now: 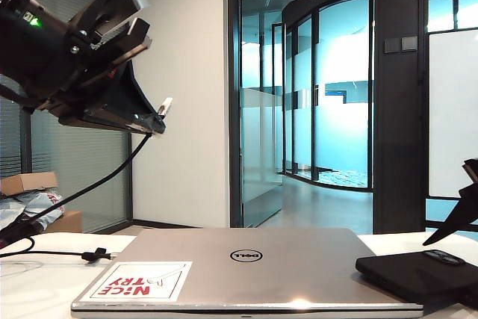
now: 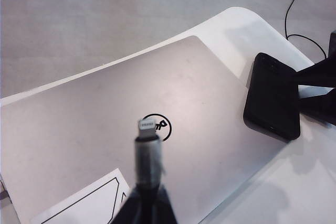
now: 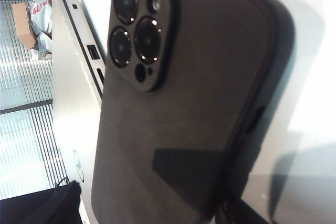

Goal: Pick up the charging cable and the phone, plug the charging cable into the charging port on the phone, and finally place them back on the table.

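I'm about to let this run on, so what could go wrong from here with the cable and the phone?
1. The right tool is open at the phone, which overlaps the laptop edge and seems tilted; closing on it could make it slip or scrape the lid.
2. The left tool holds the cable just behind the plug; a misaligned approach could bend the plug.
3. The cable trails to the table and may drag.

White table (image 1: 45, 285) carries a closed silver laptop (image 1: 246, 270). Black phone (image 1: 418, 274) lies partly on the laptop's edge. Cable (image 1: 45, 253) trails onto the table.
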